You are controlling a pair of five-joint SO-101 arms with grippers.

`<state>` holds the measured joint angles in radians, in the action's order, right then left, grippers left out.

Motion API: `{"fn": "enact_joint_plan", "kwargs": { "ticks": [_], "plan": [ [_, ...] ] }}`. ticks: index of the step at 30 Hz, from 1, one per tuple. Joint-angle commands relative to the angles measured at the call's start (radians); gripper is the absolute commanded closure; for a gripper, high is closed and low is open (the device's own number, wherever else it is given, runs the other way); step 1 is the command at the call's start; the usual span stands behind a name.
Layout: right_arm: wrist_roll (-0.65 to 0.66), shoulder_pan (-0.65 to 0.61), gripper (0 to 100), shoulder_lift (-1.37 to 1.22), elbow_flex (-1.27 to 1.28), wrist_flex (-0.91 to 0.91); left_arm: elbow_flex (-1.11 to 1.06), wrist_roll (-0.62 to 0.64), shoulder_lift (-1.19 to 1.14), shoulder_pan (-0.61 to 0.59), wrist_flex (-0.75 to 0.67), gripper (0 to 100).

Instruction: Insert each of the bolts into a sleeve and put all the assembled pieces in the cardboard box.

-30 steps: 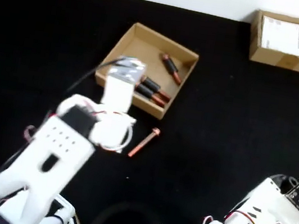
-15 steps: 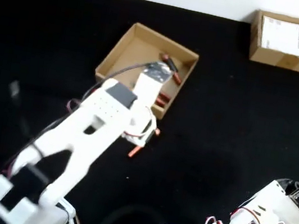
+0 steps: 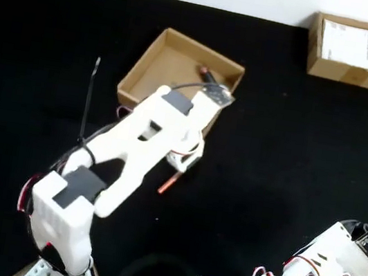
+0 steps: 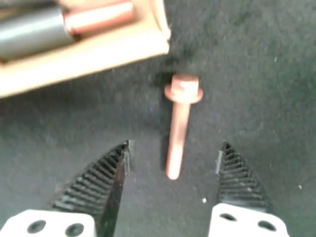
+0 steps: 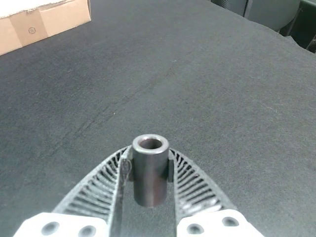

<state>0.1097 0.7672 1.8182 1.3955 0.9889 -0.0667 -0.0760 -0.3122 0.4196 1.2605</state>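
A copper bolt (image 4: 178, 133) lies on the black cloth just outside the near wall of the cardboard box (image 4: 84, 54). My left gripper (image 4: 175, 147) is open, its fingertips either side of the bolt's shank end, not touching it. From the high view the left arm (image 3: 149, 139) stretches over the box's near right corner, and the bolt's tip (image 3: 167, 184) pokes out below it. The cardboard box (image 3: 158, 43) holds an assembled piece (image 3: 205, 73); another (image 4: 34, 32) lies against the near wall. My right gripper (image 5: 150, 160) is shut on a dark sleeve (image 5: 149, 173), bore facing out.
A second cardboard box (image 3: 322, 62) with a white sheet in it stands at the back right. The right arm (image 3: 332, 266) sits low at the front right. A thin black cable (image 3: 89, 95) stands up left of the left arm.
The left arm has swung right from over the box's left part and come down over the loose bolt. The right arm has barely moved.
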Motion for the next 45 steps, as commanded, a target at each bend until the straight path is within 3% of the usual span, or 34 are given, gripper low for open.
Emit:
{"fn": "enact_joint_plan", "kwargs": {
  "ticks": [1,10,12,14,17,27,32,39,45],
  "plan": [
    [0.009,0.01,99.2,0.015,-0.004,-0.022,0.087,-0.043,-0.041,0.015,0.002,73],
    [0.005,0.01,99.2,0.015,-0.004,-0.022,0.185,-0.06,-0.234,0.013,-0.005,75],
    [0.005,0.01,99.2,0.015,-0.004,-0.022,0.216,-0.06,-0.278,0.013,-0.005,83],
    [0.005,0.01,99.2,0.015,-0.004,-0.022,0.259,-0.06,-0.308,0.012,-0.006,97],
    [0.005,0.01,99.2,0.015,-0.002,-0.022,0.332,-0.055,-0.306,0.007,0.011,98],
    [0.002,-0.074,99.2,0.015,0.038,-0.025,0.57,-0.055,-0.015,0.096,0.347,99],
    [-0.094,-0.206,99.2,0.015,0.036,-0.065,0.613,-0.052,0.182,0.177,0.402,99],
    [-0.224,-0.559,99.2,0.015,0.038,-0.084,0.605,-0.052,0.467,0.292,0.4,99],
    [-0.273,-0.834,99.2,0.015,0.03,-0.082,0.601,-0.057,0.754,0.302,0.407,99]
  ]
}}
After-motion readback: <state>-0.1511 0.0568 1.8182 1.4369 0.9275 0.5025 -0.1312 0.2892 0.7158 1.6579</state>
